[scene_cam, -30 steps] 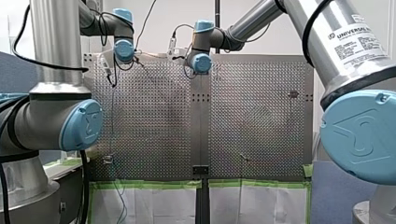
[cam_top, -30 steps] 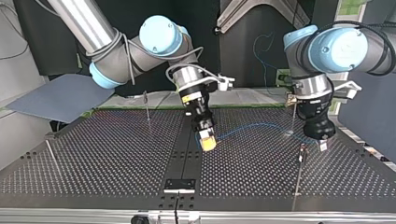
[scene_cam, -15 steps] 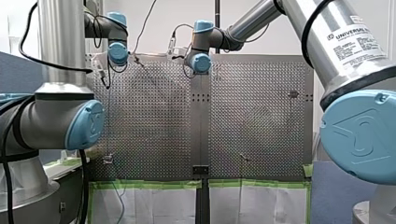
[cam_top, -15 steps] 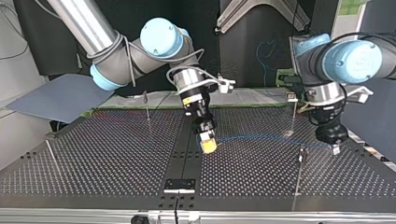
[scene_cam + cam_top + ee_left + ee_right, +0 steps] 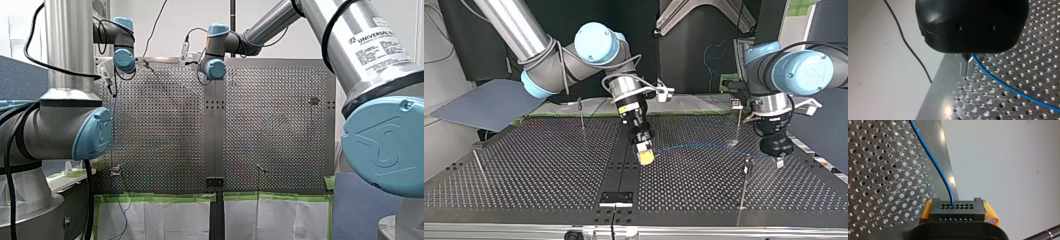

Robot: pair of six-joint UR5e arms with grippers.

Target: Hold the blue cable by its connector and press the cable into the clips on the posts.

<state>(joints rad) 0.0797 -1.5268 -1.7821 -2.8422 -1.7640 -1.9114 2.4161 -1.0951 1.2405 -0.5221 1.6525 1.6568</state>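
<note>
Top view: my right gripper (image 5: 644, 156), low over the middle of the perforated tabletop (image 5: 534, 170), clamps the black connector (image 5: 956, 210) between its yellow pads (image 5: 991, 212). The blue cable (image 5: 689, 146) leaves the connector and arcs just above the tabletop toward the edge at the top view's right. There my left gripper (image 5: 779, 161) grips it, with its metal fingers (image 5: 964, 67) pinched almost together around the cable. A thin post (image 5: 743, 190) stands just beside that gripper; whether the cable touches it cannot be told.
</note>
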